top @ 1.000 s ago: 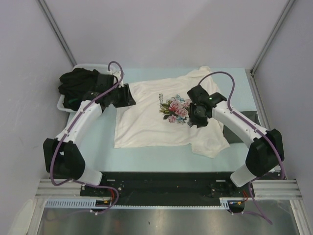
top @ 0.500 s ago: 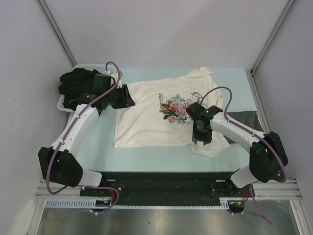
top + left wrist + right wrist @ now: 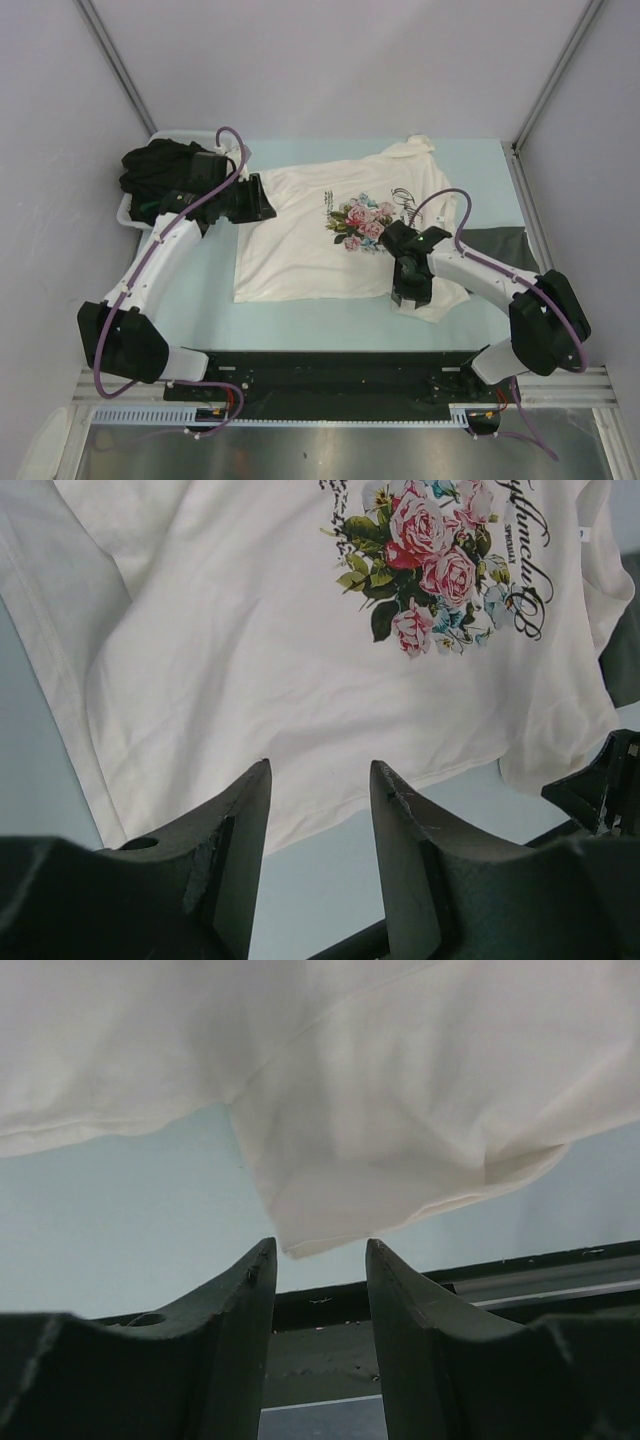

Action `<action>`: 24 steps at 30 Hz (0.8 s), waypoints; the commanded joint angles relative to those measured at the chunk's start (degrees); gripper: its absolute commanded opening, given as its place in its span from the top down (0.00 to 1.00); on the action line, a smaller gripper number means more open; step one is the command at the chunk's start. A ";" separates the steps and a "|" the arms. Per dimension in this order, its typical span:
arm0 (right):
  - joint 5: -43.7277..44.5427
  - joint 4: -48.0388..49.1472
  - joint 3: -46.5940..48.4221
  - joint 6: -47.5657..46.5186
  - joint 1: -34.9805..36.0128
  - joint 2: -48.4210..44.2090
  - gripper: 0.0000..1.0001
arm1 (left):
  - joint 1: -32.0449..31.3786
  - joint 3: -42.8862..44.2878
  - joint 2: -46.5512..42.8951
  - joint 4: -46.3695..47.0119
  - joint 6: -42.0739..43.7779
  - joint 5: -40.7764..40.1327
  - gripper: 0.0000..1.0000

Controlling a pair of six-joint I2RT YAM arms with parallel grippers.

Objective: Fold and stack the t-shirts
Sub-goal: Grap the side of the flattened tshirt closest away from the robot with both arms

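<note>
— Lying flat with its rose print up, the cream t-shirt (image 3: 320, 250) is seen spread on the table (image 3: 200, 290). How are the grippers set?
— The left gripper (image 3: 265, 200) is held above that shirt's left end, fingers (image 3: 240, 830) parted, nothing gripped. The right gripper (image 3: 402, 298) is held over its near right corner, jaws likewise apart and empty.
— And the others?
— Black t-shirts (image 3: 160, 175) are heaped in a tub (image 3: 124, 213) left of it. A dark grey t-shirt (image 3: 495, 245) is seen at its right edge.
</note>
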 commanded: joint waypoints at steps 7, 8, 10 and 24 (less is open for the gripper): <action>-0.01 -0.31 -1.62 3.35 1.90 0.59 0.55 | -0.41 0.66 -1.81 0.61 0.89 0.96 0.50; -0.01 -0.40 -1.71 3.53 1.90 0.76 0.54 | -0.41 0.57 -1.90 0.87 0.89 0.96 0.50; 0.25 -0.22 -1.97 3.88 1.90 1.29 0.55 | -0.41 0.40 -1.81 0.87 0.89 0.96 0.50; -1.50 1.54 -2.23 4.76 2.08 4.11 1.00 | -0.41 0.13 -1.81 1.13 1.15 1.13 0.50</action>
